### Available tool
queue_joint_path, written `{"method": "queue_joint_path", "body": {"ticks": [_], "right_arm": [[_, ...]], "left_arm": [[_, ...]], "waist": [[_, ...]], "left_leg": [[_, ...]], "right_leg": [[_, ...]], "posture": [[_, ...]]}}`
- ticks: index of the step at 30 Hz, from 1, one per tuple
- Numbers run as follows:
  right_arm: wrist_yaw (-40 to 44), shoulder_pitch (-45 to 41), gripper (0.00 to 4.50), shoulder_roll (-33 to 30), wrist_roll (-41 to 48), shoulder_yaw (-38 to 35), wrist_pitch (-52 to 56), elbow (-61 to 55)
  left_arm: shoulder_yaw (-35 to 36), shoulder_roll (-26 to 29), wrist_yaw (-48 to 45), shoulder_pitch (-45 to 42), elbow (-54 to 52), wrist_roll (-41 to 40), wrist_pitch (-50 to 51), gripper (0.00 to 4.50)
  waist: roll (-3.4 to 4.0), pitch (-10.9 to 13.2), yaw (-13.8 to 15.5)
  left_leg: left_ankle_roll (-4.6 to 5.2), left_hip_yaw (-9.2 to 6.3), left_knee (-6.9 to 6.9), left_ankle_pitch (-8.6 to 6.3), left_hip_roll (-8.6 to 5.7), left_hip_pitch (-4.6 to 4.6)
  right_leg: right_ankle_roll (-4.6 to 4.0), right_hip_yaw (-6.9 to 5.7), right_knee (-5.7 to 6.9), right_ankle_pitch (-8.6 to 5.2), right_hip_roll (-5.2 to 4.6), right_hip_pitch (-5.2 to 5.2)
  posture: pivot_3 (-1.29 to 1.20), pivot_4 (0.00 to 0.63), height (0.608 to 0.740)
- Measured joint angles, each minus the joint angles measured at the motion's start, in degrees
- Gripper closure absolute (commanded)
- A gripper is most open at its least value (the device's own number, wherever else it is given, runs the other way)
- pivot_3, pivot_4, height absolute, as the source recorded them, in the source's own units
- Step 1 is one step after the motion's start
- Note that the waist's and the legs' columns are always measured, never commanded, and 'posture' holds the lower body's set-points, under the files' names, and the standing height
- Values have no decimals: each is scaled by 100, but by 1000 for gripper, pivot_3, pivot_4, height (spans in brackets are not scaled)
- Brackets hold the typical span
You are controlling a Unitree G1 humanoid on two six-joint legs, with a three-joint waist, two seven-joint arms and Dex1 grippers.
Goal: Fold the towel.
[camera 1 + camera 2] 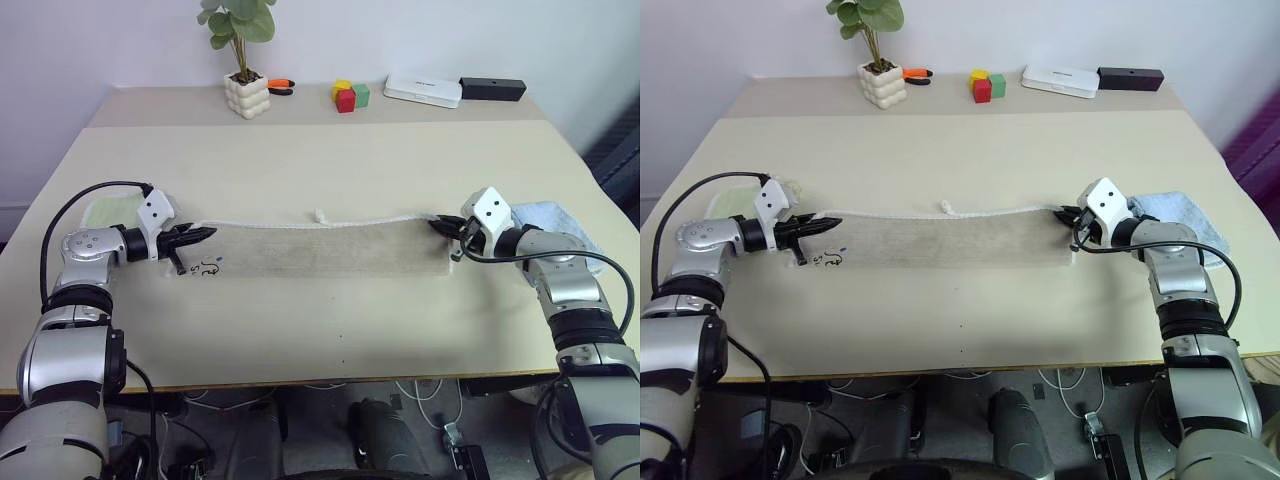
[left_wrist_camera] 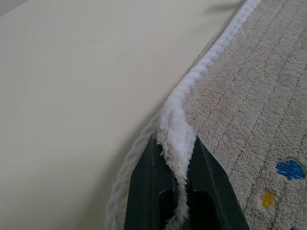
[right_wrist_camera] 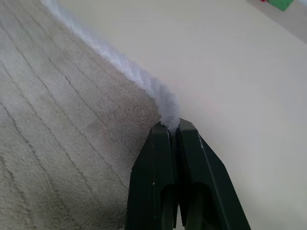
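The beige towel [image 1: 320, 250] lies as a long narrow strip across the middle of the table, its white corded edge [image 1: 320, 221] along the far side and small dark marks [image 1: 205, 267] near its left end. My left gripper [image 1: 203, 235] is shut on the towel's far left corner; the left wrist view shows the white edge [image 2: 175, 129] pinched between the black fingers [image 2: 148, 191]. At the strip's far right corner my right gripper [image 1: 438, 225] is shut on the towel, its fingers [image 3: 158, 177] clamped on the white edge [image 3: 165, 108].
A pale green folded towel [image 1: 108, 210] lies behind my left arm and a light blue one [image 1: 555, 222] behind my right. Along the table's back stand a potted plant [image 1: 245, 85], coloured blocks [image 1: 350, 95], a white box [image 1: 423, 90] and a black box [image 1: 492, 89].
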Motion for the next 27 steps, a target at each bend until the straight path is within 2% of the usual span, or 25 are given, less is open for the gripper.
{"method": "queue_joint_path", "body": {"ticks": [2, 4, 5, 7, 12, 14, 17, 20, 22, 24, 27], "right_arm": [[-5, 2, 4500, 0, -52, 13, -10, 2], [0, 2, 4500, 0, -51, 17, -10, 2], [7, 3, 4228, 0, -50, 17, -2, 2], [-2, 3, 3583, 0, -51, 17, 9, 2], [-53, 1, 1115, 0, -51, 14, 31, 48], [-65, -1, 42, 0, -52, 14, 30, 74], [-58, -3, 10, 0, -47, 11, 43, 88], [55, 14, 0, -2, 13, 4, 228, -76], [44, 14, 517, -1, 76, -38, 308, -195], [-27, 10, 1249, -1, 136, -107, 359, -276], [-108, 6, 2879, 1, 305, -266, 518, -527]], "left_arm": [[0, -6, -3, -4, 2, 3, 83, 4451], [5, -23, -25, -6, 30, 1, 238, 3889], [5, -34, -15, -6, 40, 1, 284, 3579], [5, -56, 31, -6, 40, 4, 319, 2614], [43, -73, 204, -25, 39, 2, 282, 78], [69, -74, 256, -77, 38, -4, 221, 0], [132, -71, 254, -144, 18, -30, 181, 0], [213, -70, 110, -151, -7, -112, 247, 874], [326, -70, 7, -191, -17, -224, 364, 1818], [454, -71, -59, -273, -57, -357, 496, 2862], [774, -83, -114, -407, -251, -720, 815, 4463]], "waist": [[0, 0, 0], [0, 0, 1], [0, 0, 2], [0, 0, 3], [0, 0, 0], [0, 0, 5], [0, 0, 0], [0, 0, -5], [0, 0, -5], [0, 0, 2], [0, 0, 7]], "left_leg": [[0, 0, 0, 0, 0, 0], [0, 0, 0, 0, 0, 0], [0, 0, 0, 0, 0, 0], [0, 0, 0, 0, 0, 0], [0, 0, 0, 0, 0, 0], [0, 0, 0, 0, 0, 0], [0, 0, 0, 0, -1, 0], [0, 0, -1, 0, 0, 0], [0, 0, -1, 0, 0, 0], [0, 0, -1, 0, 0, 0], [0, 0, 0, 0, -1, -1]], "right_leg": [[0, 0, 0, 0, 0, 0], [0, 0, 0, 0, 0, 0], [0, 0, 0, 0, 0, 0], [0, 0, 0, 0, 0, 0], [0, 0, 0, 0, 0, 0], [0, 0, 0, 0, 0, 0], [0, 0, 0, 0, 0, 0], [0, 0, 0, 0, 0, -1], [0, 0, 0, 0, 0, -1], [0, -1, 1, 0, 0, -1], [0, 0, 1, 0, -1, -1]], "posture": [[0, 150, 740], [0, 150, 740], [0, 150, 740], [0, 150, 740], [0, 150, 740], [0, 150, 740], [0, 150, 740], [0, 150, 740], [0, 150, 740], [0, 150, 740], [0, 150, 740]]}}
